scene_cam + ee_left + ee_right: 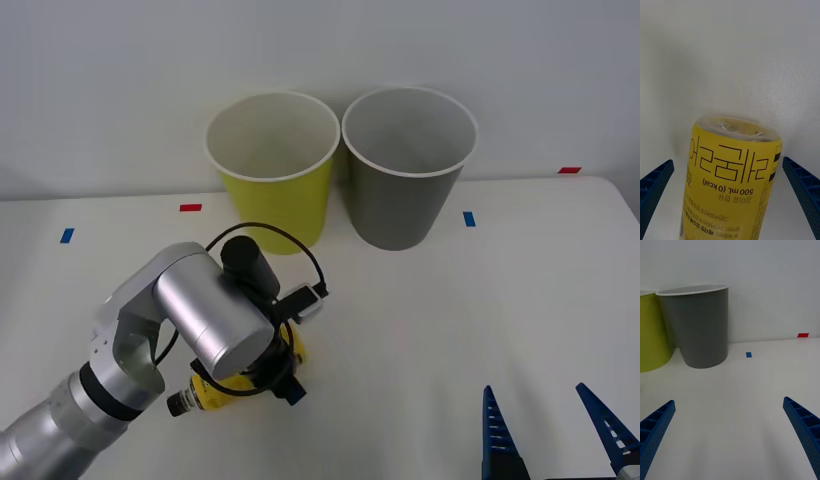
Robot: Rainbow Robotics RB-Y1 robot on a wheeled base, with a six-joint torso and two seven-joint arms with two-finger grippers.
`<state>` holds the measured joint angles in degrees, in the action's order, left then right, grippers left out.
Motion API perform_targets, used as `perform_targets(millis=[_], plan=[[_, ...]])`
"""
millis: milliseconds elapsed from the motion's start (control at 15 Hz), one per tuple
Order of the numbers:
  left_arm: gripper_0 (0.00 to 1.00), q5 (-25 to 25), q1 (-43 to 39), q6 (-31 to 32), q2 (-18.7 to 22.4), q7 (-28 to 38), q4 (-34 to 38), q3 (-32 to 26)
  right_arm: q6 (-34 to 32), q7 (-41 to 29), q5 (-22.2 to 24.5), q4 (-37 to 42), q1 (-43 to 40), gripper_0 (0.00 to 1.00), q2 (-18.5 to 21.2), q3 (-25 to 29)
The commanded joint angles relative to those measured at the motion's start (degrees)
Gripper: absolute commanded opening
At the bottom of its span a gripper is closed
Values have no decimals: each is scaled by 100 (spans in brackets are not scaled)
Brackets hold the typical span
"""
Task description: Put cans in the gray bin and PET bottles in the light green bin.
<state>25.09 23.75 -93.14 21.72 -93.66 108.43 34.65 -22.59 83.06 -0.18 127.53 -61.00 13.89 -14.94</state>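
Yellow wrap label with dark print marks the small plastic PET bottle (732, 180), which lies on its side on the white table (450, 320), black cap toward the robot. The left gripper (728, 198) has its blue ribbed fingers (657, 183) spread wide, one on each side of the bottle, with a clear gap between each finger and the label; nothing is pinched yet. The right gripper (730, 435) waits well above bare table, its fingers likewise spread, holding nothing.

Beyond the left fingers stands the round tapered yellow-green bin (275, 165) with a white rim, and just beside it the round tapered dark gray bin (408, 165); both look empty from above. By my reading, the sort has barely begun: the bottle is bracketed but ungrasped, so closing, lifting and carrying it to the yellow-green bin all remain.
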Motion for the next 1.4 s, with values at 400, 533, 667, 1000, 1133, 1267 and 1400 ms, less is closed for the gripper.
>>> perform_targets(millis=[400,533,667,1000,1133,1267,1400], plan=[[100,128,7,200,-124,-161,-375,-55,0,0,0,0,0,100,0,0],[100,146,7,200,-115,-240,-384,-90,0,0,0,0,0,100,0,0],[87,190,7,200,-115,-319,-384,-143,0,0,0,0,0,100,0,0],[0,330,7,200,-133,-451,-384,-266,0,0,0,0,0,100,0,0],[0,365,-2,244,-106,-469,-375,-266,0,0,0,0,0,100,0,0],[0,383,-2,244,-80,-460,-322,-266,0,0,0,0,0,100,0,0],[0,409,-2,244,25,-442,-217,-257,0,0,0,0,0,100,0,0]])
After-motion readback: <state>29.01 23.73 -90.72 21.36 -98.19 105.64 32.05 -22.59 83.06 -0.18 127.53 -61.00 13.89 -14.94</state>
